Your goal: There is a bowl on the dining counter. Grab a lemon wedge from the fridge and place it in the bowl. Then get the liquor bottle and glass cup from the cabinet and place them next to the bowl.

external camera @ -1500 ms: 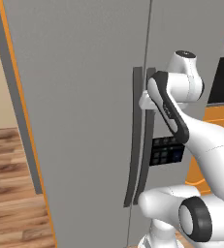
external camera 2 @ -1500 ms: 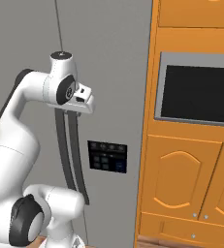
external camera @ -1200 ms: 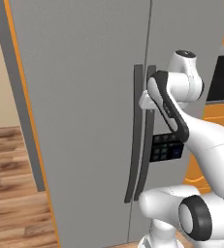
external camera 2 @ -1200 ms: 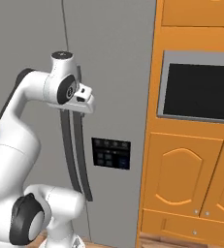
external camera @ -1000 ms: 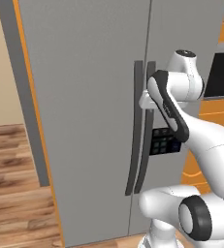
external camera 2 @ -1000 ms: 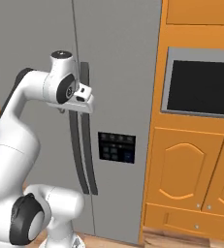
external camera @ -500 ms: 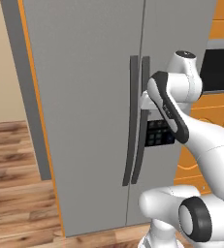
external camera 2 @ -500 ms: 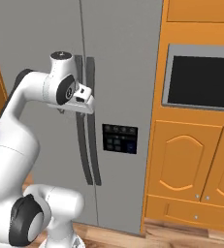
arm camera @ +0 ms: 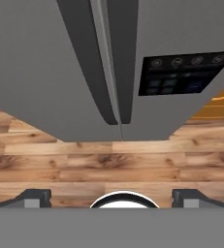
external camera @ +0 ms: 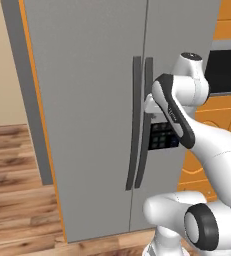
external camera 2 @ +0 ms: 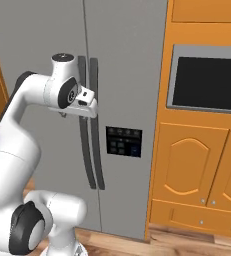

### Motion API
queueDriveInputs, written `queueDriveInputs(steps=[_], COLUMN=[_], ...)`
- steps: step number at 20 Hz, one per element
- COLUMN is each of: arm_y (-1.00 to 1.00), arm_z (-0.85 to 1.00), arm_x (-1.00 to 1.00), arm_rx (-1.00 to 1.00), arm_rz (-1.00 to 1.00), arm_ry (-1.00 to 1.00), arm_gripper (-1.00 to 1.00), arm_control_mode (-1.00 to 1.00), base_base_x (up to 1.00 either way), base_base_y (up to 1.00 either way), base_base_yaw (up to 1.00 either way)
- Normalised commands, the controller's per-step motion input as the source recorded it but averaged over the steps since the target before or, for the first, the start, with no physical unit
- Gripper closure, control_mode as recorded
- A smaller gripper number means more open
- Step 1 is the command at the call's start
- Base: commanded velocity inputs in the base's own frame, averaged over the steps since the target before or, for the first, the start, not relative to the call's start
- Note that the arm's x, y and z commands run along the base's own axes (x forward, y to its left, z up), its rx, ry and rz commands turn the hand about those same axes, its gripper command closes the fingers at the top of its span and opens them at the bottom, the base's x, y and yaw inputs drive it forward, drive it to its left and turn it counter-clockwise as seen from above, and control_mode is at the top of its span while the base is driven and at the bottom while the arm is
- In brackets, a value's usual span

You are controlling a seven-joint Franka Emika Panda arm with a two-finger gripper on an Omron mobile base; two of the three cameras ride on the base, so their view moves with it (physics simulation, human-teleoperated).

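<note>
a tall grey two-door fridge [external camera: 92, 115] is seen filling the left and centre of the left base view, both doors shut, so nothing of its contents can be told. two long dark curved door handles [external camera: 139, 125] are set side by side along the seam between the doors, at the centre of that view. on the right door, just right of the handles, a small black control panel [external camera 2: 123, 141] with faint pale icons is mounted; no writing on it can be read. brown plank wood flooring [external camera: 12, 165] is seen at the lower left of the left base view.

in the right base view, orange wooden cabinets [external camera 2: 197, 165] with arched door panels are seen at the right, closed, and above them a black-fronted built-in oven [external camera 2: 207, 82] in a grey frame.

the white arm's gripper [external camera 2: 89, 100] is held up at handle height, left of centre in the right base view, close in front of the handles; whether they are touched cannot be told. in the hand view the two dark fingertips [arm camera: 33, 197] are seen far apart at the bottom corners, with nothing between them: the jaws are spread wide and empty.
</note>
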Motion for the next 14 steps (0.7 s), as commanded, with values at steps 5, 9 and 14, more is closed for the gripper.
queueDriveInputs(steps=[5, 9, 14], arm_y=[0.00, 0.00, 0.00], arm_z=[0.00, 0.00, 0.00], arm_x=[0.00, 0.00, 0.00], arm_rx=[0.00, 0.00, 0.00], arm_rz=[0.00, 0.00, 0.00], arm_ry=[0.00, 0.00, 0.00], arm_gripper=[-1.00, -1.00, -1.00], arm_control_mode=[1.00, 1.00, 1.00], base_base_x=[-0.49, -0.48, -0.14], base_base_y=[-0.21, -0.18, -0.07], base_base_yaw=[0.00, 0.00, 0.00])
